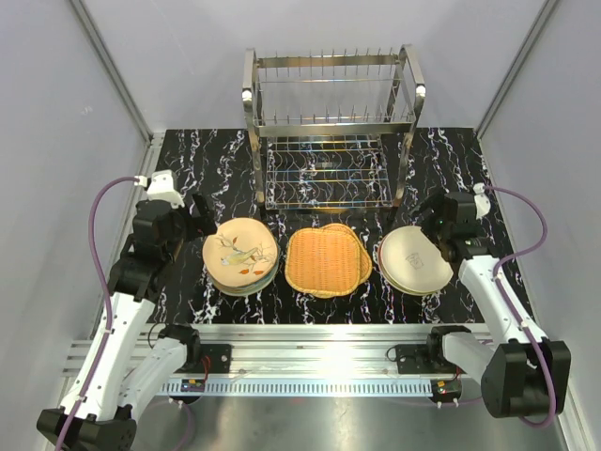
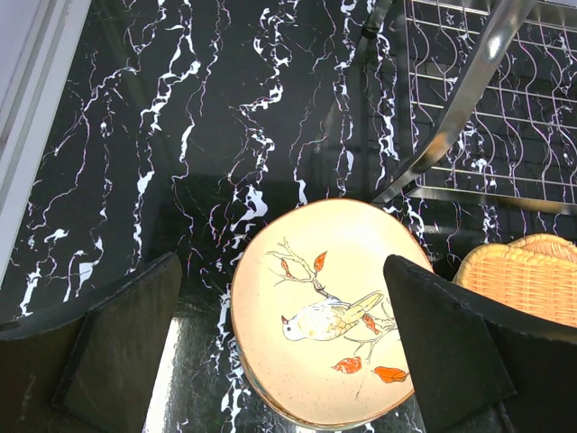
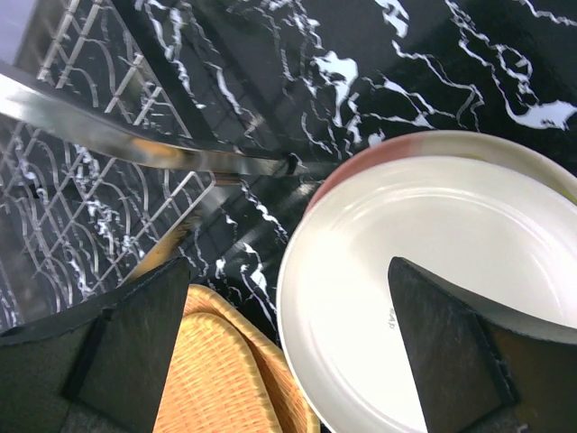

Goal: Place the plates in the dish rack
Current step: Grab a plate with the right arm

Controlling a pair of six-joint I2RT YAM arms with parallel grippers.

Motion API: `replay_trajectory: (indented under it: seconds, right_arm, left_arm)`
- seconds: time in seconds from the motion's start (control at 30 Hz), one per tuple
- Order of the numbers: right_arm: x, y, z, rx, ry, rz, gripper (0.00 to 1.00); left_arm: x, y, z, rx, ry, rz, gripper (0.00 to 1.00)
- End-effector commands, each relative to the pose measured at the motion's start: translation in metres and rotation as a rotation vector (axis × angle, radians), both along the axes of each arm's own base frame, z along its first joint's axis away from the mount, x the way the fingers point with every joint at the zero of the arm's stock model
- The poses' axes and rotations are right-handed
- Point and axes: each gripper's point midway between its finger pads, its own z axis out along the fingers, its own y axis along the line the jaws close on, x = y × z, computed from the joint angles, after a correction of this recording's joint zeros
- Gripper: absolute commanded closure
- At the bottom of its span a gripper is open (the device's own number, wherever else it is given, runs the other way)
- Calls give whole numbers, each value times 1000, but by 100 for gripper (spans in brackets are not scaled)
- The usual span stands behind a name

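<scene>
**Three stacks of plates (image 1: pixel 414 260) lie before the dish rack (image 1: pixel 331 122)**

Two robot arms hang over a black, white-veined bench (image 1: pixel 188 169), each with its gripper spread wide and grasping nothing. The left gripper (image 2: pixel 281 271) hovers above the left stack. Its two dark fingers frame a cream bird-print plate (image 2: pixel 329 356) that lies flat on top, with the edges of further plates showing beneath it. The right gripper (image 3: pixel 288 271), likewise released, hangs above the right stack, where a white plate (image 3: pixel 433 253) lies uppermost with another plate's pink rim showing under it. Between the two stacks rest the orange woven plates (image 1: pixel 327 259), squarish and piled slightly askew, close beside both neighbours; whether they touch them cannot be told. The dish rack, a tall two-tier frame of shiny steel wire, stands at the far side of the bench behind the middle stack. It has rows of thin upright tines on its upper tier and a grid shelf below. All the plates in view lie on the bench, in front of the rack.
</scene>
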Motion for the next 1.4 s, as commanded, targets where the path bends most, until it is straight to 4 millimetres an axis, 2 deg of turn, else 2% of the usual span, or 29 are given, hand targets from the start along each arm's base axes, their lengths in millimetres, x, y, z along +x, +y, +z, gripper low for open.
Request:
replay_trajectory:
  seconds: [0.0,0.03,0.07,0.3,0.43,0.57,0.67,0.7,0.77,0.8,0.9,0.93,1.0,1.03,1.07,1.17,1.23,1.3,1.37]
  right_arm:
    - [2,-6,4,16,21,-58,0]
    - [4,-1,8,10,16,-13,0]
    - [3,13,8,4,22,101,0]
    - [2,45,5,73,-8,295,0]
    - [-4,59,22,68,-95,404,0]
    - [-18,80,42,83,-185,543,0]
    - [-29,100,44,65,-213,627,0]
    - [-35,117,45,57,-217,683,0]
    - [-36,133,46,17,-221,732,0]
    - [-44,152,46,12,-221,798,0]
    - [-50,180,51,-18,-248,895,0]
    - [-60,198,52,-25,-265,959,0]
    - [-66,213,52,-73,-286,1024,0]
    - [-79,226,51,-87,-292,1092,0]
    - [-82,231,47,-144,-299,1127,0]
    - [-100,244,34,-282,-287,1193,0]
    - [-105,245,24,-374,-276,1203,0]
    - [-121,255,18,-420,-290,1257,0]
    - [-123,257,14,-485,-301,1258,0]
  left_arm:
    - [4,6,19,-9,-56,43,1]
    - [4,7,20,-9,-56,47,1]
    - [5,7,20,-10,-56,49,1]
    - [3,14,21,0,-60,89,1]
    - [3,15,20,-2,-56,95,1]
    - [4,14,15,-8,-39,97,1]
    - [5,16,11,-1,-21,111,1]
    - [4,17,9,2,-14,114,1]
    - [6,19,5,7,3,133,1]
    - [5,21,3,10,11,142,1]
    - [8,22,-3,16,43,154,1]
    - [9,22,-6,17,54,155,1]
    - [10,19,-10,12,68,144,1]
    - [11,18,-11,12,78,138,1]
    - [12,17,-12,10,82,136,1]
    - [13,17,-13,9,91,137,1]
    - [13,18,-14,3,90,140,1]
    - [15,18,-15,-4,94,136,1]
    - [16,17,-15,-7,98,130,1]
